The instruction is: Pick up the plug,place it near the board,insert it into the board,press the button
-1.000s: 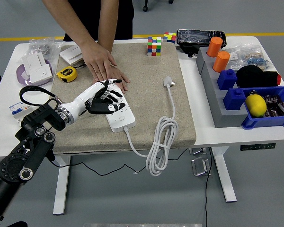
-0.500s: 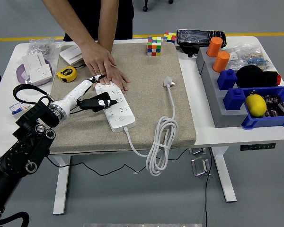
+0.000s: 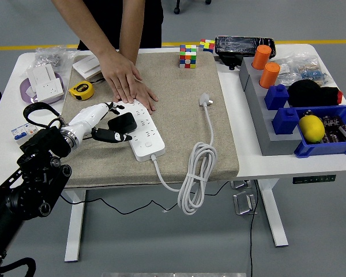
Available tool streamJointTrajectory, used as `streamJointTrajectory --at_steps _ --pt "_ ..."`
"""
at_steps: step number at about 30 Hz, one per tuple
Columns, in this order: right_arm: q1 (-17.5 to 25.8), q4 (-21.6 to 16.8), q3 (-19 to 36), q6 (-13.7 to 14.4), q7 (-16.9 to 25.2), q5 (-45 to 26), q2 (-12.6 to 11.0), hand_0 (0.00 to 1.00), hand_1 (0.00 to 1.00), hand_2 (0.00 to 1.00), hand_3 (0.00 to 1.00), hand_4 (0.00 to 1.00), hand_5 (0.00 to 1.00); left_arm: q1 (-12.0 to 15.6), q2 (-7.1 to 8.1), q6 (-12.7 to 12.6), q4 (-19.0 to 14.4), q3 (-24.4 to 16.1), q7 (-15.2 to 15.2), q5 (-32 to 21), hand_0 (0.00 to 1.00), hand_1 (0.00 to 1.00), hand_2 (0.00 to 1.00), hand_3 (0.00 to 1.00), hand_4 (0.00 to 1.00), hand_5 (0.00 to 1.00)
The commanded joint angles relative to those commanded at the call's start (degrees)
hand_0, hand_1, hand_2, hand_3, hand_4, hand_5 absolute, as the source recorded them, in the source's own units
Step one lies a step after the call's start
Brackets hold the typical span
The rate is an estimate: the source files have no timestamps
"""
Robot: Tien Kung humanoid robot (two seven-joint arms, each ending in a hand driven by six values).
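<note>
Plug (image 3: 125, 122), black and chunky, sitting on the 9 o'clock end of the white board (image 3: 143, 131), right up against the robot's left hand (image 3: 104, 122). Can't tell if that hand is actually gripping it or just resting alongside, too dark and bunched up to call. No right arm in shot. Person's hands (image 3: 127, 82) flat on the board's 12 o'clock end, pinning it to the beige mat (image 3: 179, 69).

Looks like the insert step, not obviously seated yet, though hard to judge from up here.

Stuff that could bite:
- pins off the holes, so pushing just skates the plug across the top
- pushing at an angle, tipping the plug toward 9 o'clock and off the edge
- board twisting under load if the person's hold slips
- button hunt later, small but visible near the cord end
</note>
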State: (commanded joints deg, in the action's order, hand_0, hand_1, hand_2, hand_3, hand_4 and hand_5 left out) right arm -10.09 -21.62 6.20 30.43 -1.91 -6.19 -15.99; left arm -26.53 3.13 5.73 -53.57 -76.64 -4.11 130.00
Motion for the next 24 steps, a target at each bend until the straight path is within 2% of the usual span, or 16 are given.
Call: streamJointTrajectory --at_steps 2,3,8,9,14,15,20,21,24 --pt "-0.02 0.00 0.10 0.00 0.00 0.01 -0.02 0.819 0.773 0.745 0.752 0.998 0.998 -0.14 -0.13 -0.04 0.46 -0.07 0.12 -0.45 0.840 0.763 0.684 0.737 0.998 0.401" --pt "-0.04 0.00 0.14 0.00 0.00 0.01 -0.03 0.819 0.773 0.746 0.752 0.998 0.998 -0.21 -0.17 -0.21 0.70 -0.09 0.13 -0.39 0.797 0.699 0.649 0.727 0.998 0.391" --pt "-0.14 -0.01 0.35 0.02 -0.01 0.10 -0.06 0.819 0.773 0.746 0.752 0.998 0.998 -0.64 -0.44 -0.58 1.98 -0.19 0.14 -0.28 0.797 0.699 0.649 0.727 0.998 0.391" --pt "-0.14 -0.01 0.38 0.03 -0.01 0.10 -0.07 0.819 0.773 0.746 0.752 0.998 0.998 -0.71 -0.49 -0.52 2.16 -0.25 0.11 -0.32 0.604 0.590 0.552 0.666 0.998 0.376" --pt "-0.27 0.00 0.37 0.06 -0.01 0.10 -0.08 0.819 0.773 0.746 0.752 0.998 0.998 -1.14 -0.78 -1.28 3.19 -0.27 -0.62 0.00 0.604 0.590 0.552 0.666 0.998 0.376" --pt "-0.30 0.01 0.35 0.06 -0.01 0.07 -0.08 0.819 0.773 0.746 0.752 0.998 0.998 -1.24 -0.82 -1.72 3.32 -0.17 -0.70 0.00 0.420 0.354 0.505 0.560 0.960 0.251" --pt "-0.34 0.00 0.52 0.07 0.00 0.12 -0.13 0.819 0.773 0.746 0.752 0.998 0.998 -1.67 -1.10 -2.78 4.10 -0.33 -0.83 0.00 0.420 0.354 0.505 0.560 0.960 0.251" --pt "-0.36 0.01 0.55 0.08 0.01 0.12 -0.14 0.819 0.773 0.746 0.752 0.998 0.998 -1.71 -1.12 -2.93 4.19 -0.38 -0.82 0.00 0.360 0.284 0.482 0.556 0.784 0.167" --pt "-0.31 0.00 0.59 0.08 0.03 0.13 -0.13 0.819 0.773 0.746 0.752 0.998 0.998 -1.77 -1.14 -2.73 4.35 -0.43 -0.68 0.00 0.360 0.284 0.482 0.556 0.784 0.167"
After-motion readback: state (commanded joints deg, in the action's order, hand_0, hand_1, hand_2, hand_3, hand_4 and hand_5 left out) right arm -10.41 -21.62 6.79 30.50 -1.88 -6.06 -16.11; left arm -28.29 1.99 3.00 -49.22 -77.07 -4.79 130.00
